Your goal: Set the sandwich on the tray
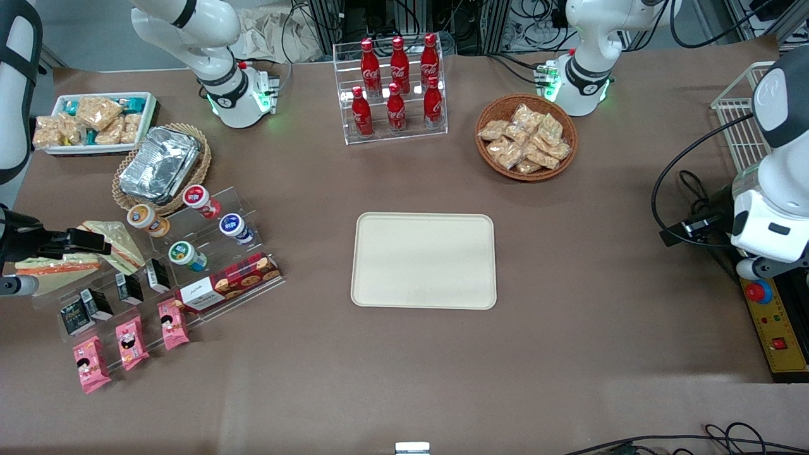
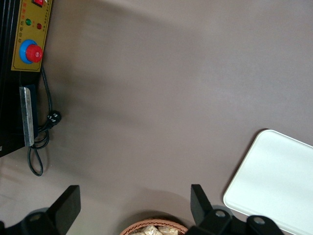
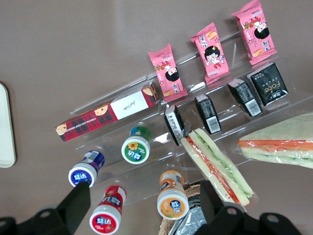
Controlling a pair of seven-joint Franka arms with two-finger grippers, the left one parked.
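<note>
The end effector hovered wide open above the small yogurt cups, while the sandwich lay on the clear stepped rack, well apart from the tray.

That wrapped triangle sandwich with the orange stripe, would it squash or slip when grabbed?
Probably both. The clear-wrapped orange-banded wedge sandwich is soft pale bread, so it likely dents. Its glossy film looks slippery. The open end effector hovers above the clear tiered stand, nothing held.

Bright even overhead light, soft shadows, mild tray glare, sharp
</note>
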